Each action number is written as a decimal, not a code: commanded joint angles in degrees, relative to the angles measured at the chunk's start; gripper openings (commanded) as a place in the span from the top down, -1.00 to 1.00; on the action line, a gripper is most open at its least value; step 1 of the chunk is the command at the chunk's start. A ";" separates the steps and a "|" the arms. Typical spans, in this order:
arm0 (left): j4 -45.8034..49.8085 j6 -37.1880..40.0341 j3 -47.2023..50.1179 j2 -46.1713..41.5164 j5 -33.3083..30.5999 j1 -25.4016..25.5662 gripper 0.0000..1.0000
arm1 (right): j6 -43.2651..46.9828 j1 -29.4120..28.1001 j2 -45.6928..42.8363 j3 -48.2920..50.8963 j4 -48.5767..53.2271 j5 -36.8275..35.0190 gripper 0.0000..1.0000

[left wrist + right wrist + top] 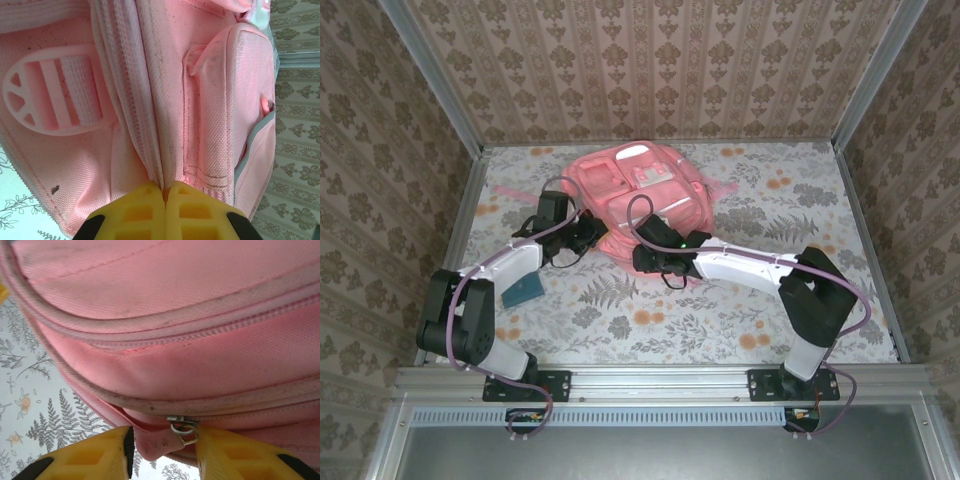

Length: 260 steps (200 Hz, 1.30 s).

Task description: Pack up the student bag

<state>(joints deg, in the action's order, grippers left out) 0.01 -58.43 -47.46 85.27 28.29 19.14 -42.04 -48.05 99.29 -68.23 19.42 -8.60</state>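
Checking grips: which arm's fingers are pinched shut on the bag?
The left fingers, pinching the student bag; the right fingers stand apart around its zip pull.

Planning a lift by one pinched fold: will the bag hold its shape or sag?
Probably sag: the bag is soft woven fabric, bunching into folds where the shut left gripper pinches it. Its coarse weave likely resists sliding. The zip pull, inside the open right gripper, hangs loose and may swing away.

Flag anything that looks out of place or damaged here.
A flat teal item lies loose on the table beside the left arm, outside the student bag. The bag's pink fabric shows dark smudges along its piping in the right wrist view. No tear or spill visible.
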 commanded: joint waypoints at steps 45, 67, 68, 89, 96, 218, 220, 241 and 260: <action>-2.53 -0.28 -0.43 -2.30 0.84 0.04 1.00 | -3.07 0.32 1.02 -1.21 0.16 -3.25 0.56; -1.99 0.07 -0.57 -2.33 0.50 0.02 1.00 | -1.80 0.21 -0.45 -1.21 2.31 -5.17 0.71; -1.97 0.12 -0.59 -2.32 0.52 0.02 1.00 | -1.77 0.18 -0.56 -1.21 2.39 -5.18 0.72; -1.43 0.51 -0.48 -2.40 -0.01 -0.15 1.00 | 0.37 0.25 -2.28 -1.12 5.03 -7.16 0.84; -1.34 0.69 -0.46 -2.50 -0.17 -0.24 1.00 | 1.29 0.21 -2.89 -1.03 6.25 -8.07 0.89; 13.85 -1.47 9.81 -21.79 -10.50 -2.00 -0.01 | 15.18 -5.41 5.75 -15.01 2.49 11.24 1.00; 13.69 -1.85 10.30 -22.14 -10.24 -2.00 -0.01 | 15.22 -5.39 5.99 -15.31 2.43 11.48 1.00; 10.35 -6.38 13.03 -25.02 -8.08 -2.17 0.03 | 15.41 -5.39 7.72 -17.74 2.27 12.71 1.00; 5.33 -10.20 14.58 -24.79 -5.48 -2.35 0.13 | 15.19 -5.43 8.52 -18.44 1.92 13.57 1.00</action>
<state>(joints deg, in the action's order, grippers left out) 10.33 -62.17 -34.48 61.06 19.77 17.45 -28.18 -53.32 107.28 -83.53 24.18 1.74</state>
